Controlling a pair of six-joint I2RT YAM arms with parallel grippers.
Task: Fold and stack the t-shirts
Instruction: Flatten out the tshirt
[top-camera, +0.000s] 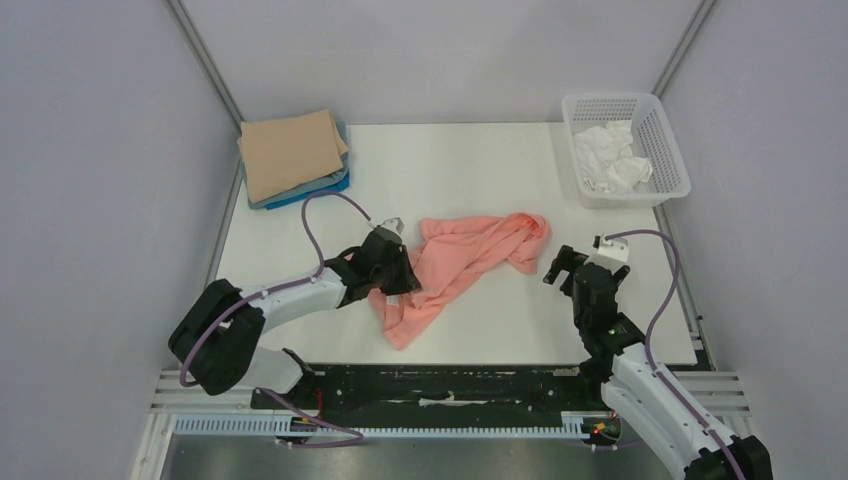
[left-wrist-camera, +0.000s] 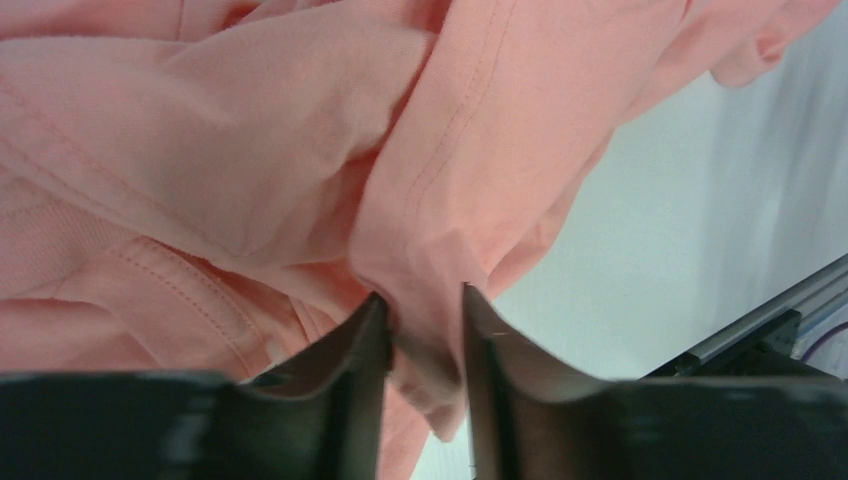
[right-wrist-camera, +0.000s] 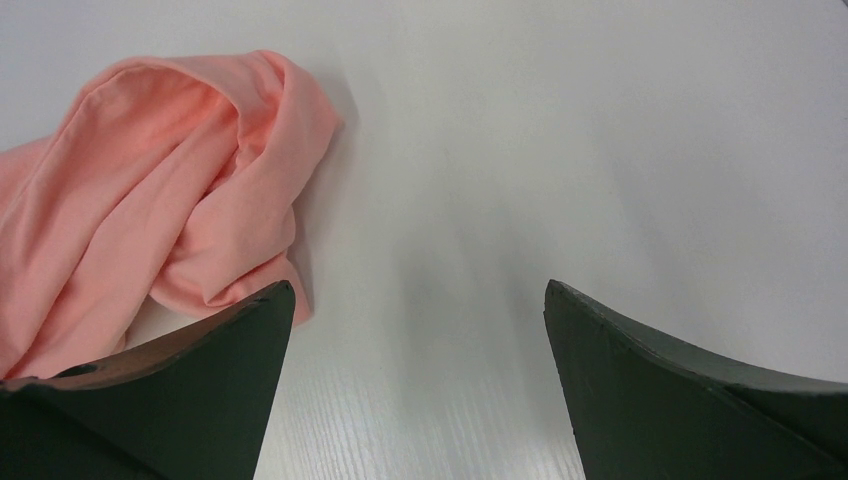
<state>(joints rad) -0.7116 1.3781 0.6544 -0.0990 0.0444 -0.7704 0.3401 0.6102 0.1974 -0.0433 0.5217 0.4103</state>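
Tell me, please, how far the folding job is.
Done: a folded stack, tan on top, at the far left corner. In hand: the left gripper pinches a fold of the crumpled salmon-pink t-shirt; the right gripper is open beside it. Left: folding and stacking it.

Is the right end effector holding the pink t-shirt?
No, the right end effector is open above the table, beside the pink t-shirt.

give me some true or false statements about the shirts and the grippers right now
1. The left gripper pinches a fold of the pink shirt. True.
2. The right gripper holds the pink shirt. False: it is open and empty, beside the shirt.
3. The pink shirt is folded flat. False: it lies crumpled on the table.
4. The top of the folded stack is tan. True.
5. The basket is empty. False: white cloth lies in it.
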